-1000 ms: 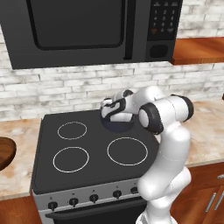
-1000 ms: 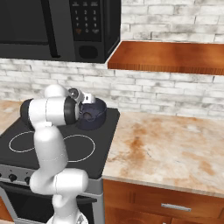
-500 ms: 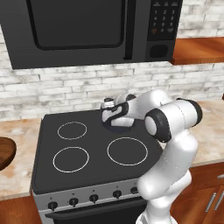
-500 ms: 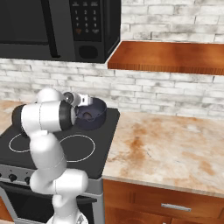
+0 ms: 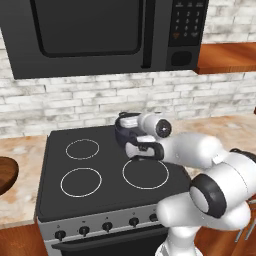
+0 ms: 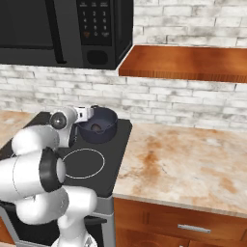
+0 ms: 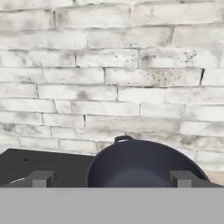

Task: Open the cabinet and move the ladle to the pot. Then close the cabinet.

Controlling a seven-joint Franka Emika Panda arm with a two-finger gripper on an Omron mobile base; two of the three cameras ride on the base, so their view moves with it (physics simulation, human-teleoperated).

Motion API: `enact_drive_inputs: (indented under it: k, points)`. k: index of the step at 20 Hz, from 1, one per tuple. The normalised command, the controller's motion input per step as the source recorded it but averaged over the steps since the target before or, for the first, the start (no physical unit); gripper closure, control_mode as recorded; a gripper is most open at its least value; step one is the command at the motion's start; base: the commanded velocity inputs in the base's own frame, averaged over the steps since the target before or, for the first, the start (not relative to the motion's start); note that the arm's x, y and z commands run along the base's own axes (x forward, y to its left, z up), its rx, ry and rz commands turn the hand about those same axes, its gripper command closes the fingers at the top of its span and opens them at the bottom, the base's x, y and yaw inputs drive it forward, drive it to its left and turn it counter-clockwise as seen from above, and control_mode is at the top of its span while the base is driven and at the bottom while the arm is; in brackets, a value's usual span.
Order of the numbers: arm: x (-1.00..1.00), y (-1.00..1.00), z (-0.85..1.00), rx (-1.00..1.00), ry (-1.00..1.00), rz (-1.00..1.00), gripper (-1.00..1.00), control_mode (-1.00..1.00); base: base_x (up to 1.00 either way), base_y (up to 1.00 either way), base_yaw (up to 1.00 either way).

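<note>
Gripper (image 7: pixel 112 178) hangs wide open and empty just before the pot (image 6: pixel 98 125) on the stove's (image 5: pixel 60 192) back right ring; something small lies inside, likely the ladle. Delivery looks done, so next comes closing the cabinet, calling for a pull-back and reach up.

Dark pot (image 6: pixel 98 125) upright on stove
</note>
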Motion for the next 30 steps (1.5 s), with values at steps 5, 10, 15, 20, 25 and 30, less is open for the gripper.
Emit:
enact_drive_inputs:
  k: [5,10,15,20,25,30]
  points:
    - [-1.0,0.0,1.0,0.0,0.0,0.0,-1.0,-1.0,0.0,0.0,0.0]
    - [-0.99,-0.01,1.0,0.0,0.11,0.0,-1.0,-1.0,0.0,0.0,0.0]
    - [-0.89,-0.08,0.93,0.0,0.25,0.0,-1.0,-1.0,0.0,0.0,0.0]
    - [-0.83,-0.13,0.52,0.0,0.36,0.0,-1.0,-1.0,0.0,0.0,0.0]
    - [-0.81,-0.13,0.0,-0.01,0.33,0.0,-1.0,-1.0,0.0,0.0,0.0]
    - [-0.45,-0.17,-0.57,0.0,0.19,0.0,-1.0,-1.0,0.0,0.0,0.0]
